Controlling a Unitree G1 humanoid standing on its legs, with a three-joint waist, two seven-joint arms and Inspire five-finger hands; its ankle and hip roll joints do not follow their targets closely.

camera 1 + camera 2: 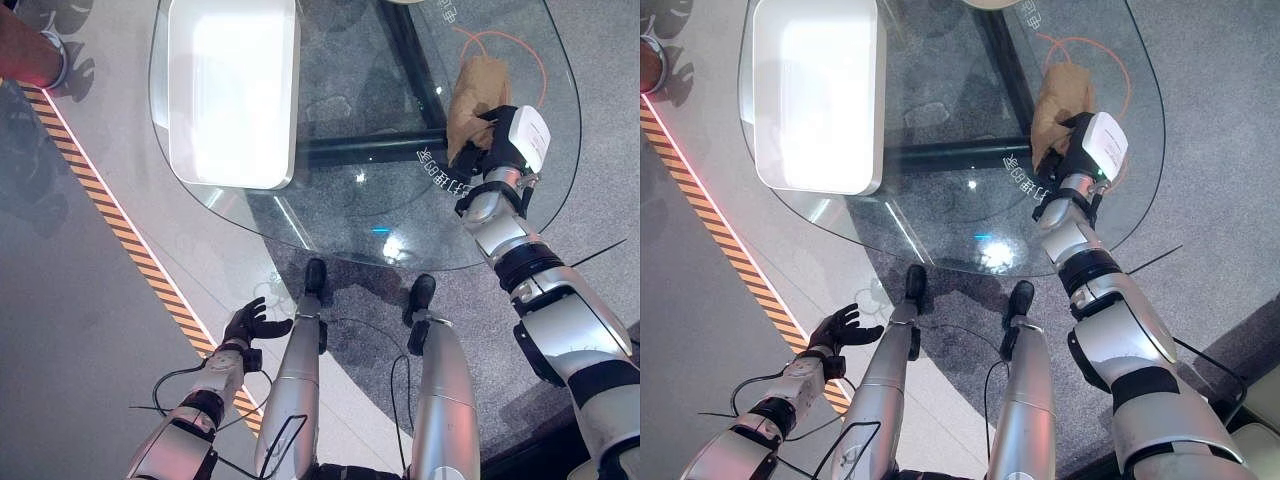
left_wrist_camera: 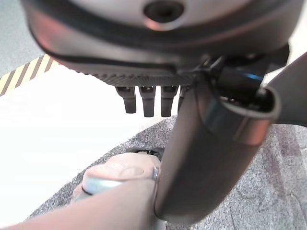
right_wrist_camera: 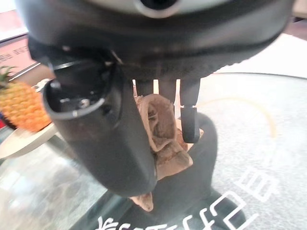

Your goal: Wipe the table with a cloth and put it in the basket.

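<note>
Nearest the robot, the left hand (image 1: 252, 322) hangs low beside the body with its fingers spread and relaxed, holding nothing, above pale floor (image 1: 120, 130) crossed by a yellow-and-black striped strip (image 1: 120, 235). The rounded near edge of the glass tabletop (image 1: 350, 215) curves just beyond, and grey carpet (image 1: 590, 180) shows through the glass and around its right side, leaving open floor on that side. Farther in, near the tabletop's right edge, the right hand (image 1: 490, 135) rests on the glass with its fingers and thumb curled round a crumpled brown cloth (image 1: 475, 90); in the right wrist view the cloth (image 3: 160, 136) is bunched between the thumb and the fingers, and its lower folds seem to touch the glass, though the hand hides the contact. White lettering (image 1: 445, 175) is printed on the glass just beside the wrist, and an orange loop (image 1: 515, 50) lies under or on the glass past the cloth. A dark bar (image 1: 370, 145) of the frame crosses beneath the glass. On the left part of the tabletop stands a white rectangular basket (image 1: 232, 95), well apart from the cloth, with bare glass between them. In the right wrist view a pineapple (image 3: 21, 105) sits on a plate at the far side.
</note>
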